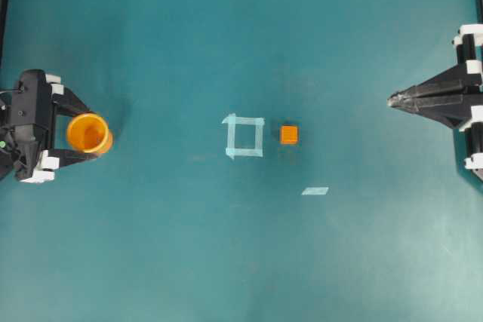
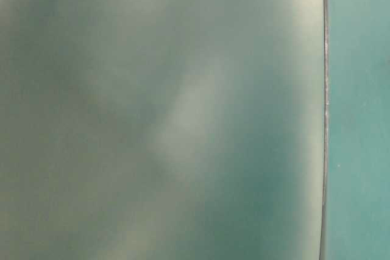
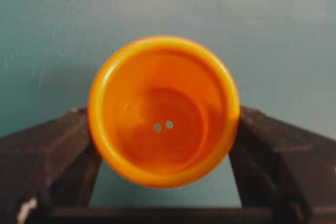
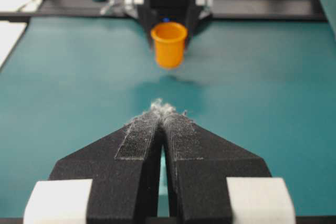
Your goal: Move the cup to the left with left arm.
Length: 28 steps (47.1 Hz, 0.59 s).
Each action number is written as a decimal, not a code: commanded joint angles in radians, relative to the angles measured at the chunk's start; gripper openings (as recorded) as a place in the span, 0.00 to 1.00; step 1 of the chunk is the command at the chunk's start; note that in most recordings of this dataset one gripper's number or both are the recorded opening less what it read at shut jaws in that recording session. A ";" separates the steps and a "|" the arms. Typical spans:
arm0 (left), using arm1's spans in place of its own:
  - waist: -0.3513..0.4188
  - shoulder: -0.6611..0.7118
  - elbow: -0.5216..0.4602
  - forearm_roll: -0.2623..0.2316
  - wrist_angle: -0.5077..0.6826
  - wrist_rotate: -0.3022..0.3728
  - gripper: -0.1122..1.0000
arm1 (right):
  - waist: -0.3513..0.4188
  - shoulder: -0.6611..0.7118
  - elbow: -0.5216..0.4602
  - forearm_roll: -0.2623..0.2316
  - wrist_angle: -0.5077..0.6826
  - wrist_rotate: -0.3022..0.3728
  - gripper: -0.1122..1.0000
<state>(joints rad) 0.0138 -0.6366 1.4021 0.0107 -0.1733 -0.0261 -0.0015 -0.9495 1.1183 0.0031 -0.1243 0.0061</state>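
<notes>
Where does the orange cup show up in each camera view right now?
Overhead: cup at far left, between the left gripper's fingers.
Table-level: not visible; only blur.
Left wrist: cup at centre, seen from above, between the fingers.
Right wrist: cup at top centre, beyond the shut right gripper.
Shared landmark: the left gripper.

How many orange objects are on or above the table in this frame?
2. The cup sits between the left gripper's fingers at the far left; the small cube lies just right of the tape square. Nothing seems hidden.
</notes>
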 commanded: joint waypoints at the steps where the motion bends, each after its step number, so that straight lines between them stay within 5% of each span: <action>1: -0.003 -0.006 -0.012 0.003 0.000 0.000 0.73 | -0.002 0.006 -0.034 0.002 -0.003 0.000 0.10; 28: -0.014 -0.064 -0.005 0.003 0.060 0.003 0.73 | -0.002 0.006 -0.034 0.002 -0.005 0.000 0.10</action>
<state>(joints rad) 0.0031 -0.7056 1.4082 0.0123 -0.1089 -0.0215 -0.0015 -0.9480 1.1183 0.0031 -0.1243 0.0046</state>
